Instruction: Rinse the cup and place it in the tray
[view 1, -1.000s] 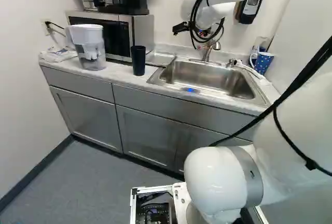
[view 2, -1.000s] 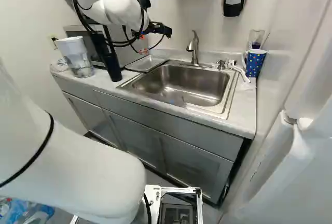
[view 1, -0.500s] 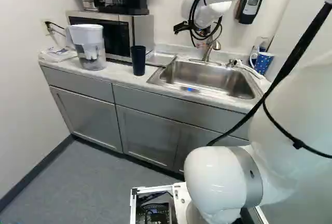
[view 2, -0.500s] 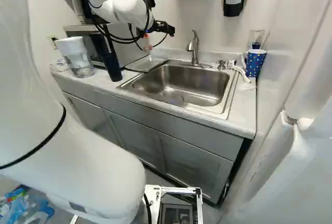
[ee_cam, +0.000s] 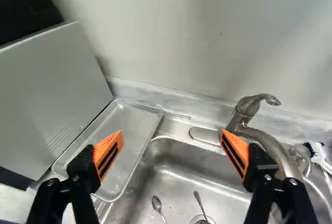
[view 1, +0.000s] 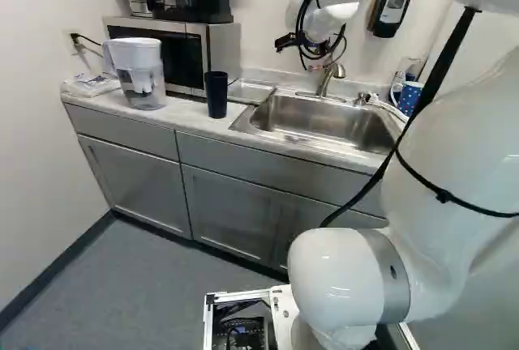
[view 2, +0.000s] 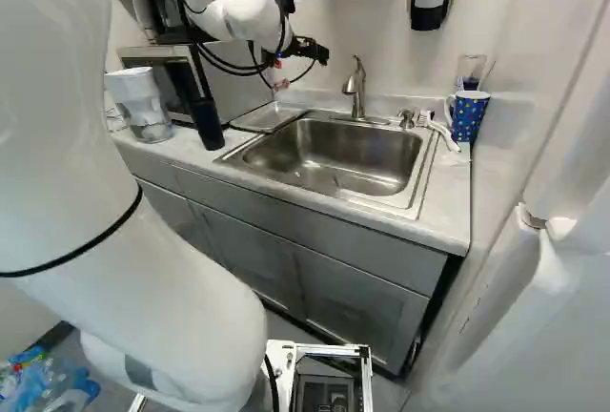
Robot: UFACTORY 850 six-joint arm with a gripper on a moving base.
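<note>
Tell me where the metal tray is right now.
In the right base view, the tray lies just left of the sink basin, between it and the microwave.

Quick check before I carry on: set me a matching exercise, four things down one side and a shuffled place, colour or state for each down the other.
Things:
1. tall cup
2. metal tray
3. mug
4. hand

Descriptions:
A. blue, with dots
B. between the microwave and the sink
C. open, nothing held
D. dark and upright, near the front edge of the counter

Right pairs: 1-D, 2-B, 3-A, 4-C
</note>
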